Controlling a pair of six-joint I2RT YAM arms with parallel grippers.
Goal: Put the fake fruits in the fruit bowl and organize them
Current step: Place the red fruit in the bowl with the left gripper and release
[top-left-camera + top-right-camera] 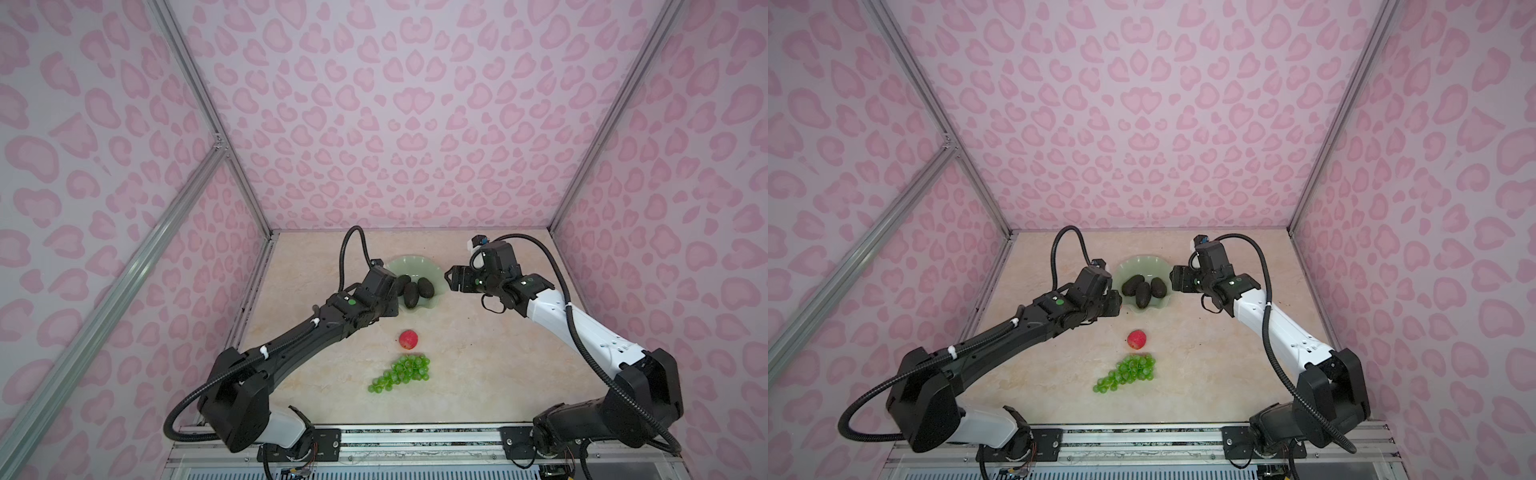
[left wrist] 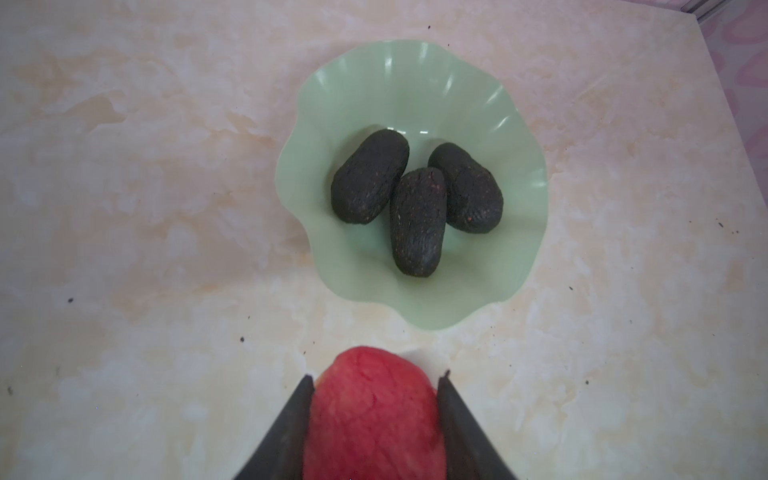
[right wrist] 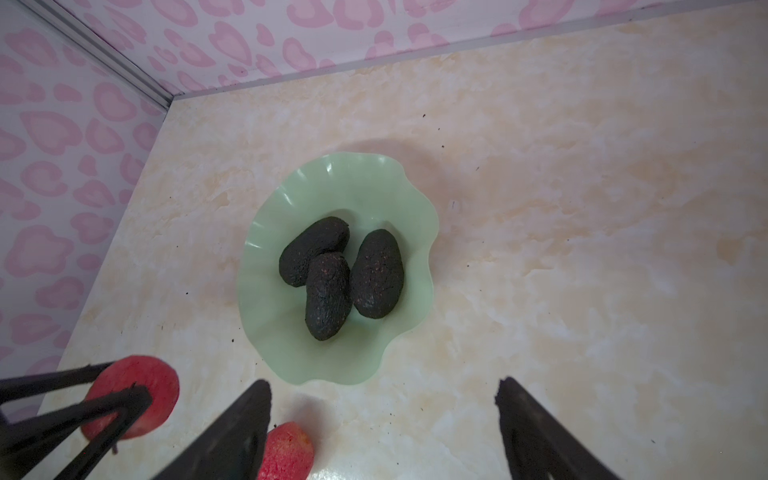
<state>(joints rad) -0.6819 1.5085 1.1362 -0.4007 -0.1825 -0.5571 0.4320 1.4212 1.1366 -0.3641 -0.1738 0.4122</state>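
The pale green fruit bowl [image 1: 409, 262] [image 1: 1133, 264] [image 2: 415, 83] [image 3: 345, 183] stands at the back middle of the table. Three dark avocados [image 1: 415, 291] [image 1: 1144, 289] [image 2: 417, 220] [image 3: 328, 291] lie in it, side by side. My left gripper [image 2: 377, 376] is shut on a red apple [image 2: 374, 415] just short of the bowl's near-left rim; the right wrist view shows this held apple [image 3: 158, 378] too. My right gripper [image 3: 383, 385] [image 1: 451, 280] hangs open and empty at the bowl's right side. Another red apple [image 1: 409, 339] [image 1: 1136, 339] [image 3: 286, 453] and the green grapes [image 1: 405, 372] [image 1: 1129, 374] lie on the table nearer the front.
Pink patterned walls [image 1: 415, 124] close in the table at the back and on both sides, with aluminium posts at the corners. A metal rail [image 1: 415, 436] carrying both arm bases runs along the front edge.
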